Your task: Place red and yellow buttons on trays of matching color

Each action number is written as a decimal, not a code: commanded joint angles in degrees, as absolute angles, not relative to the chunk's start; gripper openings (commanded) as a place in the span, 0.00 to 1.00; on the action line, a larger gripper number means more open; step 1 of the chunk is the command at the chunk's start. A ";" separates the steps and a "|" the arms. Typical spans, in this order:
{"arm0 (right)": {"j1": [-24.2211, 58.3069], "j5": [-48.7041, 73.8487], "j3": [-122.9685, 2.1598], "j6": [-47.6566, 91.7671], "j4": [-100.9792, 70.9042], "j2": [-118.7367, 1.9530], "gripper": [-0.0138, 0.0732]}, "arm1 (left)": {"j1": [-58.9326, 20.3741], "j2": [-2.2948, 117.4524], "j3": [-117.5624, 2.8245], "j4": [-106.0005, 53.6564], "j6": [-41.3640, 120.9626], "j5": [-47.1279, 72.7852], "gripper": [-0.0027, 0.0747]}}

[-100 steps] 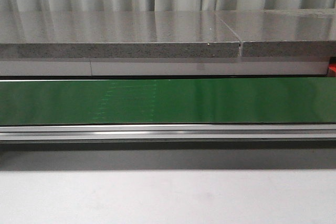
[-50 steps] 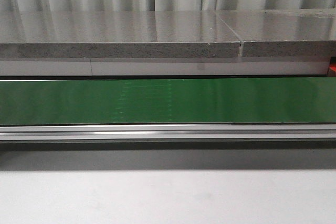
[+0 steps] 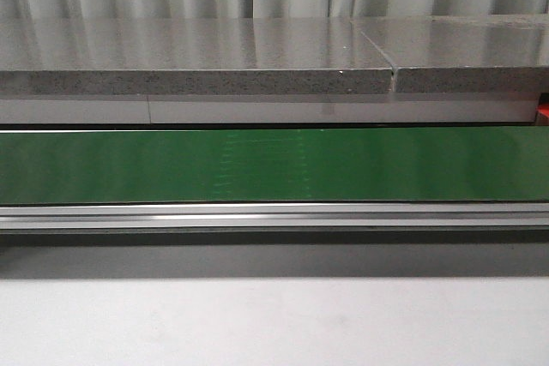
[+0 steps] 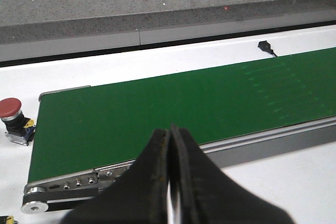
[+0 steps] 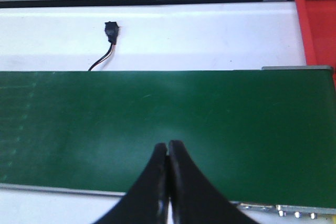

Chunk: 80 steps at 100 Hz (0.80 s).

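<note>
Hovering over green belt [image 4: 157, 108], both tools clenched, nothing gripped.
Left tool [image 4: 170, 182], right tool [image 5: 167, 182]; red button [image 4: 11, 113] just off belt end; red tray [image 5: 317, 24] beside opposite end.

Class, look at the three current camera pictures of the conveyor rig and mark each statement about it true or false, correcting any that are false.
1. The left pincer is shut and holds nothing. True.
2. A red button sits on the green belt. False: it stands on the white surface beside the belt's end.
3. The right pincer is wide open. False: its jaws are closed together.
4. A red tray edge shows beyond the belt's end in the right wrist view. True.
5. A yellow button rides the belt. False: the belt carries nothing.
</note>
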State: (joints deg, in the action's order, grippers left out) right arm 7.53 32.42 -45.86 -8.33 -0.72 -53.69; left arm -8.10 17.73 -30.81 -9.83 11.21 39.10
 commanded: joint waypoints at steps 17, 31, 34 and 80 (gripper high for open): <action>8.71 27.17 -37.33 -7.70 0.54 -40.74 0.08 | -8.47 18.28 -32.35 -10.88 10.84 34.90 0.01; 8.71 27.28 -32.93 -7.70 1.15 -32.67 0.08 | -8.47 18.28 -32.35 -10.88 10.84 34.90 0.01; 8.71 27.38 -32.34 -7.70 1.34 -31.12 0.08 | -8.47 18.28 -32.35 -10.88 10.84 34.90 0.01; 8.71 27.52 -29.96 -7.70 1.40 -21.83 0.08 | -8.47 21.33 -32.35 -11.09 10.84 33.19 0.01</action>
State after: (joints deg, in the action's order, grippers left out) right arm 8.66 31.37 -28.54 -8.23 0.75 -21.60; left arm -8.10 19.03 -30.81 -9.83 11.21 37.99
